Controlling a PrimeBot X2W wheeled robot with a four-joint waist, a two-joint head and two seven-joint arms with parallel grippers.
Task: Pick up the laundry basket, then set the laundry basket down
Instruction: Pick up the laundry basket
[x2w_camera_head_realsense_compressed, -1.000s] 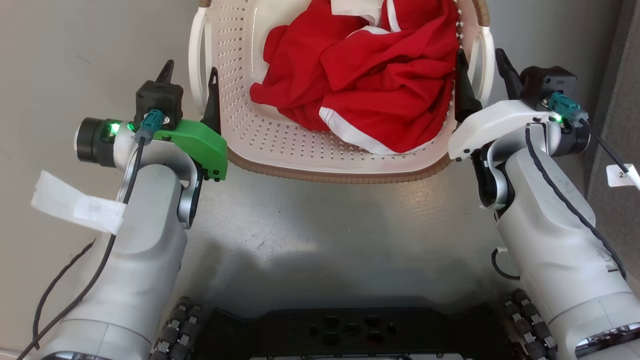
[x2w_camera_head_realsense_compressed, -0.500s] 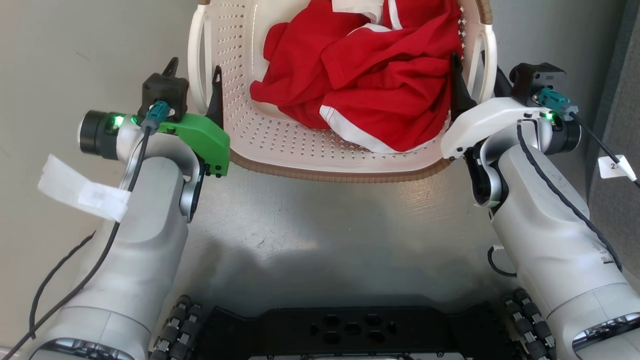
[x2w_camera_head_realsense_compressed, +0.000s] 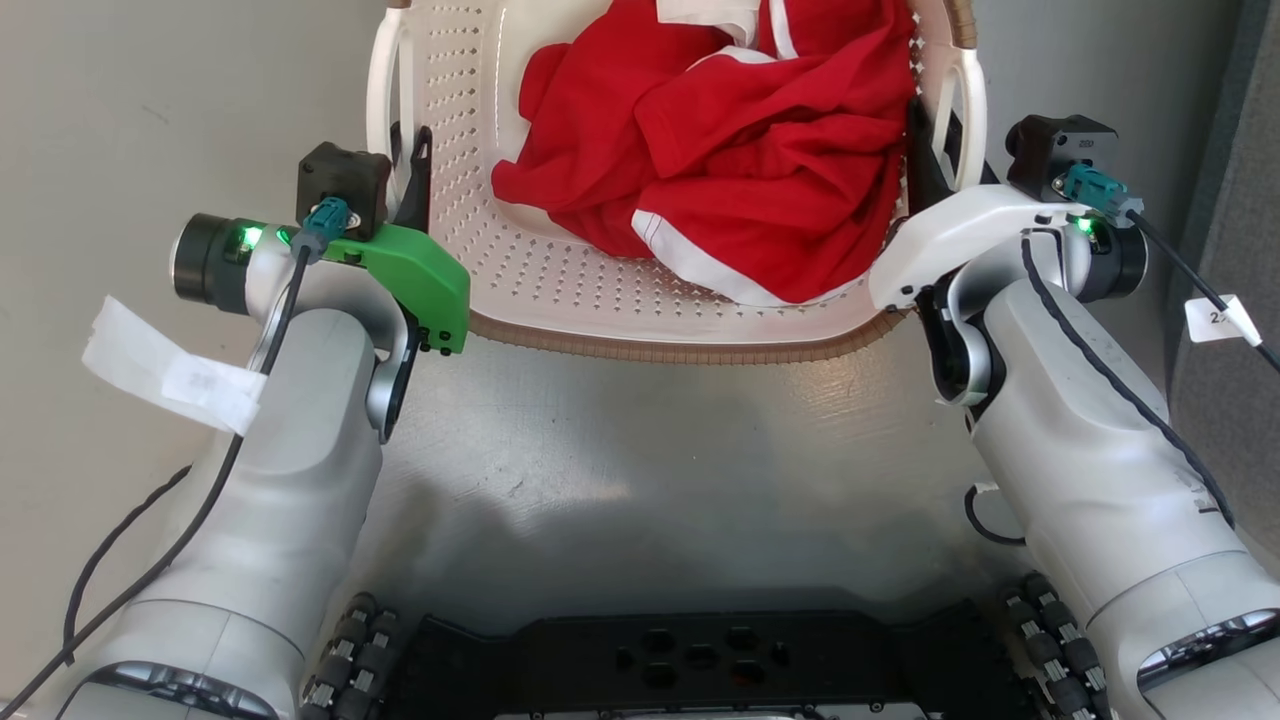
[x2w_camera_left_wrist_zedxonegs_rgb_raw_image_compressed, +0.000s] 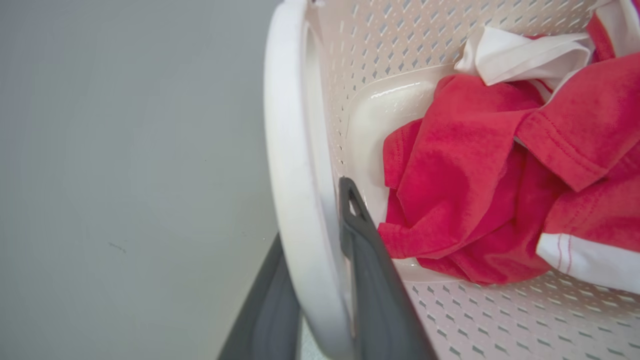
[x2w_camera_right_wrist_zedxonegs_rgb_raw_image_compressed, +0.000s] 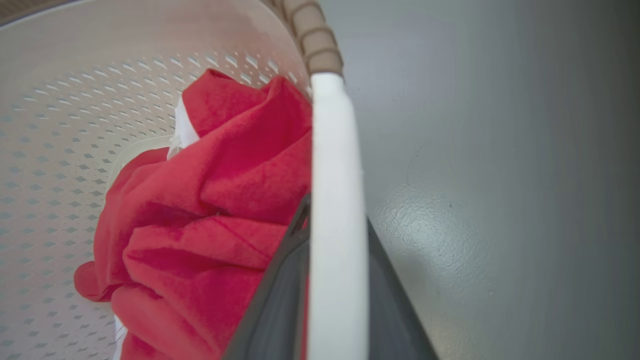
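The left claw (x2w_camera_head_realsense_compressed: 405, 165) is clamped on the white left handle (x2w_camera_left_wrist_zedxonegs_rgb_raw_image_compressed: 290, 165) of the laundry basket (x2w_camera_head_realsense_compressed: 560, 270), one dark finger on each side. The right claw (x2w_camera_head_realsense_compressed: 940, 140) likewise grips the right handle (x2w_camera_right_wrist_zedxonegs_rgb_raw_image_compressed: 335, 200). The basket sits between both arms over grey floor (x2w_camera_head_realsense_compressed: 650, 450) and holds crumpled red clothing (x2w_camera_head_realsense_compressed: 760, 170) with white trim.

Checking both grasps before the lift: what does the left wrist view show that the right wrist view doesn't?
Left wrist view: the left gripper closed across the white left handle. Right wrist view: the right gripper clamping the right handle, with the brown woven rim beyond it. Both: the laundry basket's perforated wall, the red garment inside, grey floor outside.
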